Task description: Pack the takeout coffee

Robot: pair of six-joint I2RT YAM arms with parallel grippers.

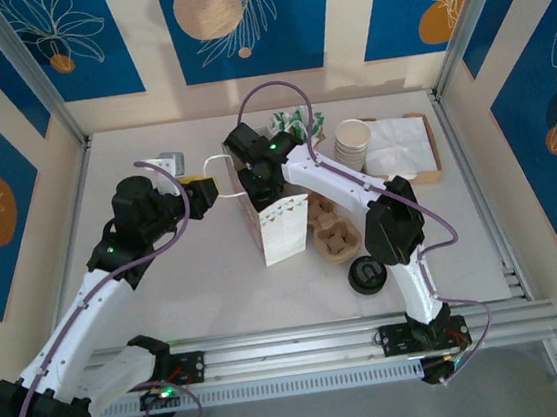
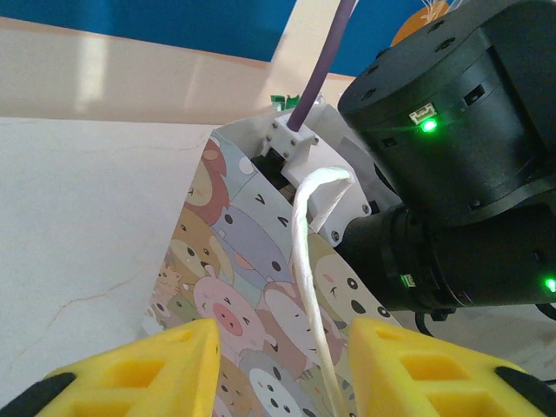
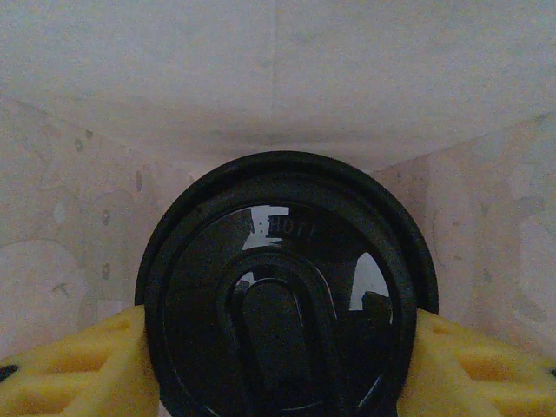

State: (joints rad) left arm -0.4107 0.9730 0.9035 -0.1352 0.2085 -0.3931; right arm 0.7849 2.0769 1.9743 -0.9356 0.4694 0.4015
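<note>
Seen from above, a paper bag (image 1: 283, 230) stands upright near the middle of the tabletop (image 1: 185, 269). The left arm comes in from the left, with the left pincer (image 1: 200, 185) at the bag's white cord handle (image 1: 216, 161). The right arm bends over from the right, and its end dips into the open top of the bag. Just to the right of the bag lies a brown cardboard cup carrier (image 1: 330, 235). A stack of black lids (image 1: 367, 275) sits nearer the front. Farther back, a stack of pale paper cups (image 1: 354, 143) stands beside white napkins (image 1: 393, 150).

From the left wrist, the left pincer's two yellow fingers (image 2: 165, 369) stand apart. The cord handle runs loosely between them without being pinched. Behind it is the bag's side, printed with cartoon animals, and the black body of the right arm (image 2: 452, 174).

From the right wrist, the view looks down inside the bag, with pale paper walls all around. The right pincer (image 3: 278, 347) holds the coffee cup (image 3: 282, 261), with a yellow finger pressed against each side of its round black lid. The cup sits low inside the bag.
</note>
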